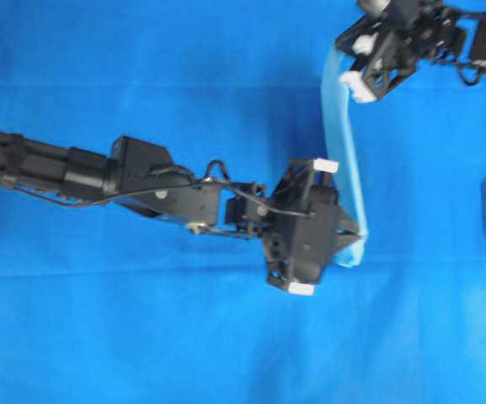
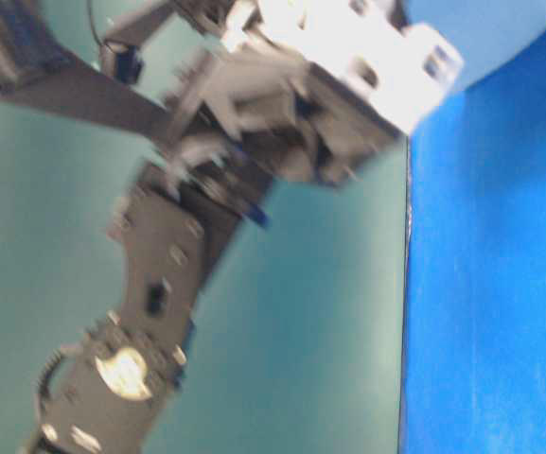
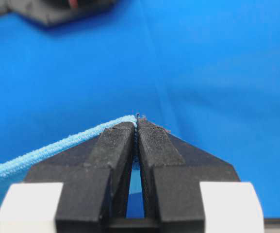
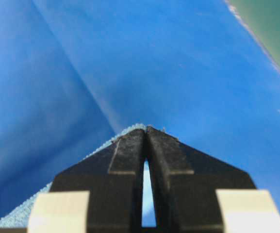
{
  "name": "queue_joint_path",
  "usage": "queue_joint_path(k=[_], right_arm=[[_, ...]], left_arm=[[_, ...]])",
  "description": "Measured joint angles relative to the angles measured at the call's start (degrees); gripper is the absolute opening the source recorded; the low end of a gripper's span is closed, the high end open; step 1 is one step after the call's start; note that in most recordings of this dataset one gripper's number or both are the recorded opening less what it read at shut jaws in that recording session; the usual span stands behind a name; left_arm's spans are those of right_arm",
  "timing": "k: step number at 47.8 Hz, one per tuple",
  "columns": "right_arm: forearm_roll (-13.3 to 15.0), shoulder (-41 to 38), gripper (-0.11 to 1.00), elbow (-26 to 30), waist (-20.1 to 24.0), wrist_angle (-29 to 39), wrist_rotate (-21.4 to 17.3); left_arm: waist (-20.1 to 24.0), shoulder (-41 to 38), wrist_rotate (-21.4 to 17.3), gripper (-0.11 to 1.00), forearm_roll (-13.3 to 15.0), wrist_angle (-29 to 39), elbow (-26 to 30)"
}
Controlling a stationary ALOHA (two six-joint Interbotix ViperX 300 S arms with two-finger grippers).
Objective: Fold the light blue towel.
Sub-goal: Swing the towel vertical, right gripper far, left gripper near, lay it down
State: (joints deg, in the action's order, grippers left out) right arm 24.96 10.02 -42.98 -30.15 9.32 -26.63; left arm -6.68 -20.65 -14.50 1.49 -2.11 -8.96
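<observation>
**Towel held between both hands, off the sheet**

Left hand (image 1: pixel 356 231) clenched on one corner of the light blue towel (image 1: pixel 341 143); right hand (image 1: pixel 344 71) clenched on another — each pinching the hem. Towel hangs as a narrow band between them, long axis running near-to-far in the overhead view. Deep blue sheet (image 1: pixel 141 76) covers the counter below — flat, with room left of the band for laying down, I judge
</observation>
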Motion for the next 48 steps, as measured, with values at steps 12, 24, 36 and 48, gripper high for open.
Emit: queue_joint_path(k=[12, 24, 36, 48], right_arm=[[0.1, -9.4, 0.02, 5.2, 1.3, -6.9, -0.3], [0.2, -13.4, 0.02, 9.8, 3.3, -7.3, -0.3], [0.2, -13.6, 0.02, 10.1, 3.4, -7.3, -0.4], [0.2, -13.6, 0.03, 10.1, 3.5, -7.4, -0.6]], left_arm=[[-0.2, 5.4, 5.8, 0.03, 0.0, -3.3, -12.1], [-1.3, 9.0, 6.4, 0.03, 0.2, -6.5, -20.0], [-1.4, 9.8, 6.3, 0.03, 0.2, -6.5, -21.7], [-1.5, 9.8, 6.3, 0.23, 0.2, -6.0, -21.7]])
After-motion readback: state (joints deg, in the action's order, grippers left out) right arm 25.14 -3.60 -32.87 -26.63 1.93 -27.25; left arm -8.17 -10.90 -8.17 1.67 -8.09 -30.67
